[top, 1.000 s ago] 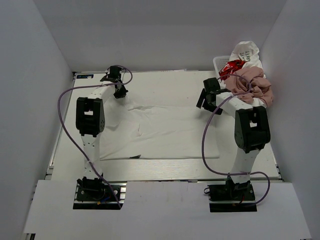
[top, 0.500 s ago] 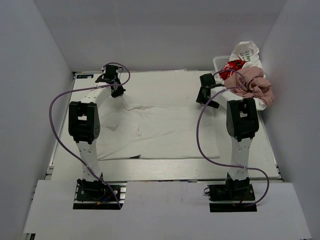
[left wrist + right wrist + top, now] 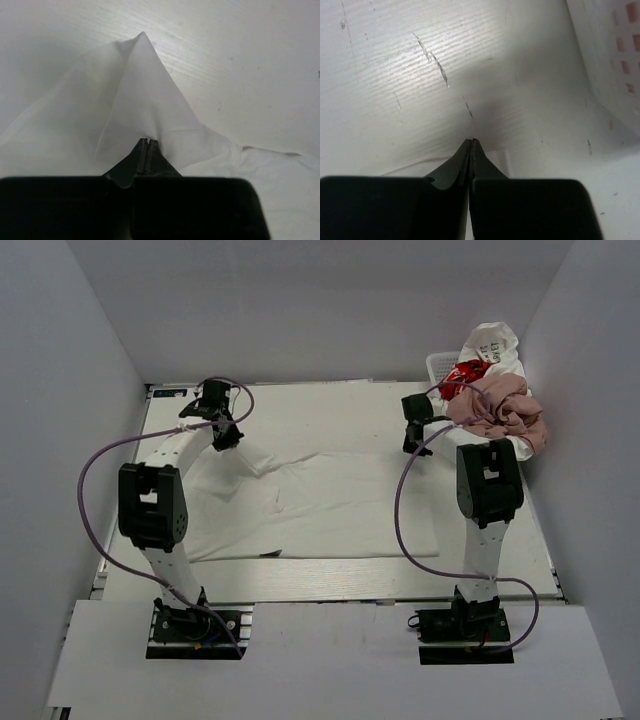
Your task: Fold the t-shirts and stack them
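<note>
The top view is lit evenly from above. The wrist views are blurred; glare is seen on the table.

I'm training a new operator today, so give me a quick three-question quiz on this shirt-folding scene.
1. True or false: the left gripper is shut on a corner of the spread white t-shirt.
2. The tee heaped on the near side of the basket is: A) pink, B) blue, C) green.
3. Fill in: the right gripper has its jaws ___.
Key: 1 true; 2 A, the pink t-shirt; 3 shut.
</note>
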Tool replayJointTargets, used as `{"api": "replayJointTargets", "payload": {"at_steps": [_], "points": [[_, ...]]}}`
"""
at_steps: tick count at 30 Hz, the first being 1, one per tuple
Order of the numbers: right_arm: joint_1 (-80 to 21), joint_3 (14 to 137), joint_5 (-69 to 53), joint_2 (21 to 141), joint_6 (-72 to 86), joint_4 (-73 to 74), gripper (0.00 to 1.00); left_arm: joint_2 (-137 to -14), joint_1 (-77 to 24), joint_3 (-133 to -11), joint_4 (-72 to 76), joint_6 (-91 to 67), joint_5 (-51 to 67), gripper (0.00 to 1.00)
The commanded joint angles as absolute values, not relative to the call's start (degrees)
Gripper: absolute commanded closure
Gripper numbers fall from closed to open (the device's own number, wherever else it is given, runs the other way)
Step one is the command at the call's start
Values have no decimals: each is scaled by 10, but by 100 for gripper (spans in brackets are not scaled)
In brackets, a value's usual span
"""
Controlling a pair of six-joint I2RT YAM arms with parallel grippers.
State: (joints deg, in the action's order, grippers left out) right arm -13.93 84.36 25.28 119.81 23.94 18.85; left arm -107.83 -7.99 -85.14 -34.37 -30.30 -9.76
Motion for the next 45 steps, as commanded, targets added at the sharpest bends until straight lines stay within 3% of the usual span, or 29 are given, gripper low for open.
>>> {"api": "replayJointTargets", "payload": {"at_steps": [1, 9, 20, 22, 24, 28, 33, 42, 43, 45], "points": [[-141, 804, 251, 1134, 196, 139, 100, -995, -87, -801, -373, -318, -110, 100], [-140, 658, 191, 1011, 142, -22, 100, -855, -87, -659, -420, -361, -86, 100], [-137, 630, 168, 990, 144, -21, 100, -678, -87, -497, -440, -406, -22, 100], [-136, 648, 171, 1000, 150, -3, 78, -683, -87, -492, -439, -413, -15, 100], [-138, 691, 178, 1024, 175, 53, 63, -689, -87, -492, -439, -413, -15, 100], [-134, 750, 194, 1071, 226, 133, 47, -701, -87, -497, -439, -413, -20, 100], [-133, 808, 161, 1115, 253, 216, 41, -701, -87, -503, -439, -408, -31, 100], [-134, 864, 185, 1176, 289, 287, 39, -701, -87, -497, -434, -408, -31, 100], [-136, 866, 185, 1179, 288, 287, 43, -701, -87, -497, -434, -408, -31, 100], [-135, 876, 198, 1187, 297, 285, 62, -701, -87, -497, -434, -408, -37, 100]]}}
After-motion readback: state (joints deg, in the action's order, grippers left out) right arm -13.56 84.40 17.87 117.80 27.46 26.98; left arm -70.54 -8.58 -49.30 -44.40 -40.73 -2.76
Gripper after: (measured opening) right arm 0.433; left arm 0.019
